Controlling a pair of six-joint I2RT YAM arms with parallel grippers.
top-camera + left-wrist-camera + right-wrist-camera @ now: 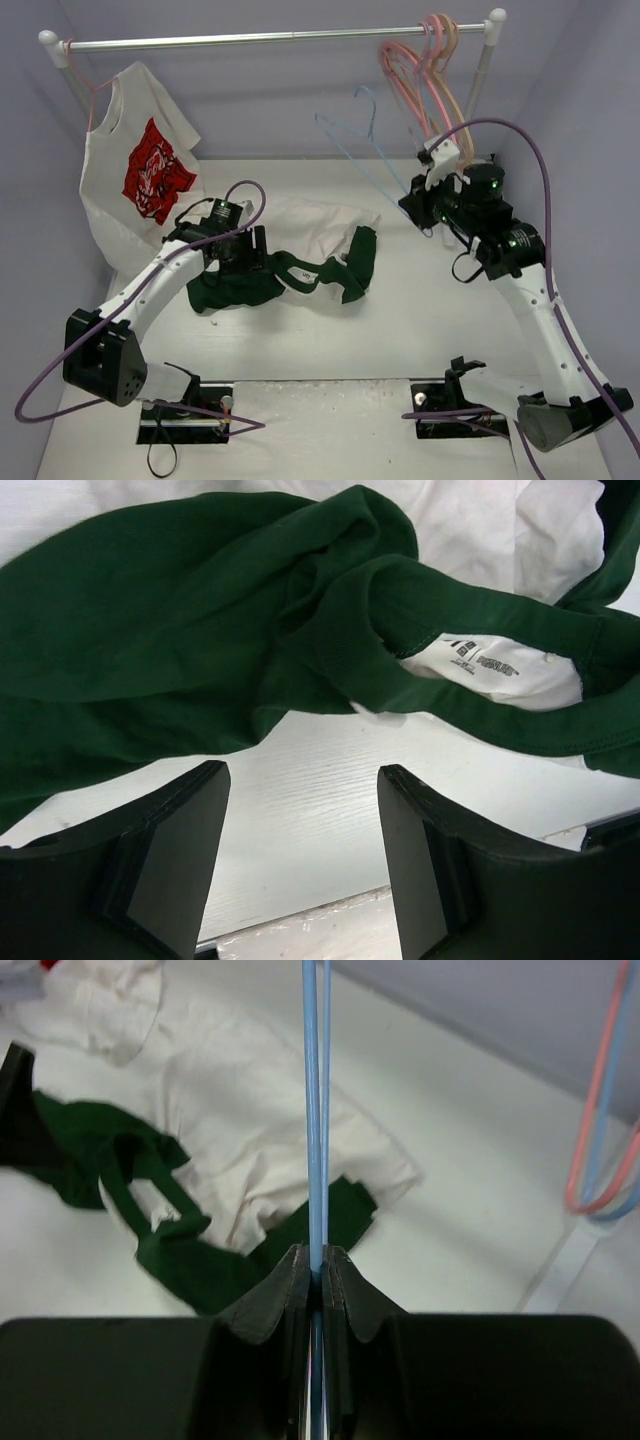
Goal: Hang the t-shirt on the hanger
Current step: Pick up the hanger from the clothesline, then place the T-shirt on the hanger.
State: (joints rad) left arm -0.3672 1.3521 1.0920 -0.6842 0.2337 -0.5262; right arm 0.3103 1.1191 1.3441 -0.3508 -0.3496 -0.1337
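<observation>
Green at the sleeves and collar, white in the body, the t-shirt [315,228] lies crumpled on the table [330,340], not on any hanger. Its green collar [420,600] is open towards the near side of the heap, with a printed label showing inside it.

The left tool [303,780] sits at the t-shirt's left end, over the green folds. Its jaws are spread wide and hold nothing, and bare table shows between the two fingers, just short of the collar.

To the right of the t-shirt, clear of the cloth, the right tool [316,1255] is clamped tight on the hanger [310,1110]. The thin light-blue wires run up from between the closed fingers, and the hanger is held up off the table.

Behind the t-shirt a metal rail [270,40] spans the back wall. A white shirt with a red graphic [140,170] hangs from the rail's left end, beyond the t-shirt's left side. A cluster of pink hangers [430,70] hangs from its right end, above the right tool.
</observation>
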